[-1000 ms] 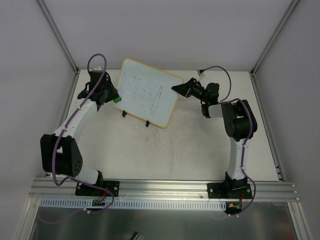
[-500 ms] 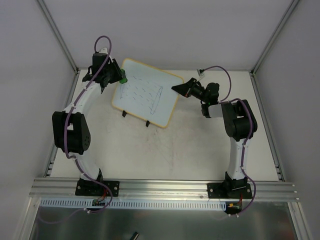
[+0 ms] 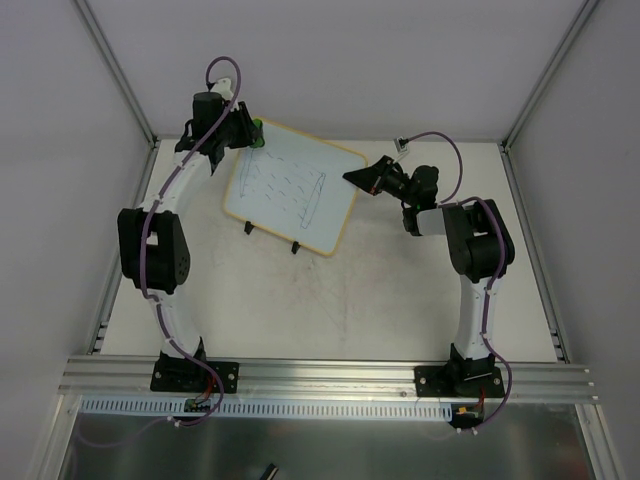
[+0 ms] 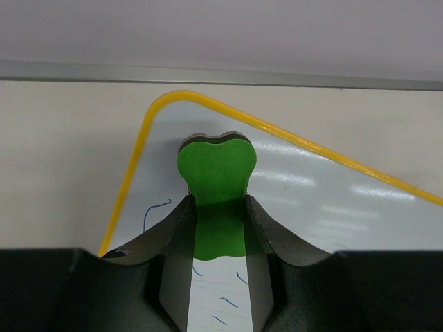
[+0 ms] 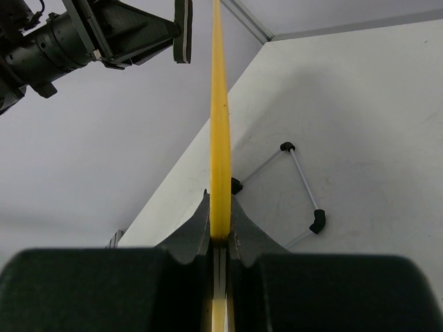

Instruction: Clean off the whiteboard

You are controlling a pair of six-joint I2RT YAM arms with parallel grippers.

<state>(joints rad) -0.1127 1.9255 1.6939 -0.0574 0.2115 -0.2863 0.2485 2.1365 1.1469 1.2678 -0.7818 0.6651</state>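
Flat white yellow-rimmed whiteboard (image 3: 290, 195) sits propped at the far middle of the table (image 3: 400, 290), right gripper (image 3: 352, 177) pinched on its right edge; left gripper (image 3: 250, 135), clamped on the green eraser block (image 4: 217, 181), just slid from the left edge up to the top-left corner; blue pen marks (image 4: 156, 207) all remain, so wiping's only starting imo.

One whiteboard (image 3: 290, 190), one green eraser (image 4: 216, 173), two claws (image 3: 250, 134) (image 3: 353, 177).
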